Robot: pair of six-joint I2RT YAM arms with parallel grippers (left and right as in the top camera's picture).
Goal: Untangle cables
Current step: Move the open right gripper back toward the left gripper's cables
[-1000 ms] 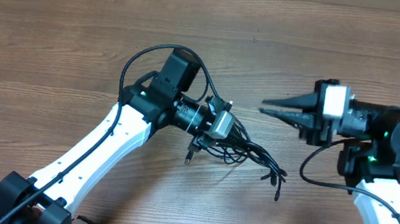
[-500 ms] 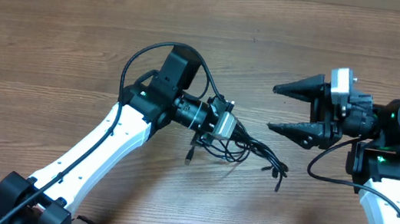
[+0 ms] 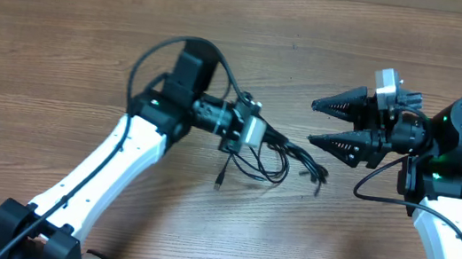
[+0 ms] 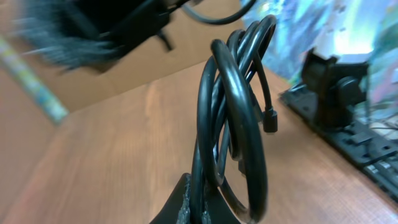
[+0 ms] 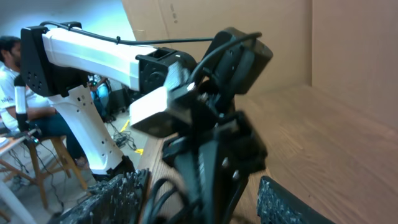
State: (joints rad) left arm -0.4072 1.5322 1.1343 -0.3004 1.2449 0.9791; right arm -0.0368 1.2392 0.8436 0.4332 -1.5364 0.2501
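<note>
overhead view, wooden counter (image 3: 64, 36).

- left hand (image 3: 267, 138), middle of frame: clamped tight on the cables (image 3: 285, 162). left wrist view shows the black loops (image 4: 233, 124) rising straight out from between its closed fingertips (image 4: 186, 208), lower centre of the frame.
- cables: one bunched tangle, just right of and below the left hand. loops sag down towards the counter, plug ends splay to the right, and one end (image 3: 220, 182) dangles down on the left side. whether the low loops touch the wood, cannot tell.
- right hand (image 3: 326, 122), right of centre: spread wide, fingers (image 3: 342, 104) pointing left at the bundle, lower tip close to the plug ends. nothing gripped.
- right wrist view: its two fingers (image 5: 115, 199) stand apart at the bottom edge, the left hand and dark cords blurred between them.
</note>
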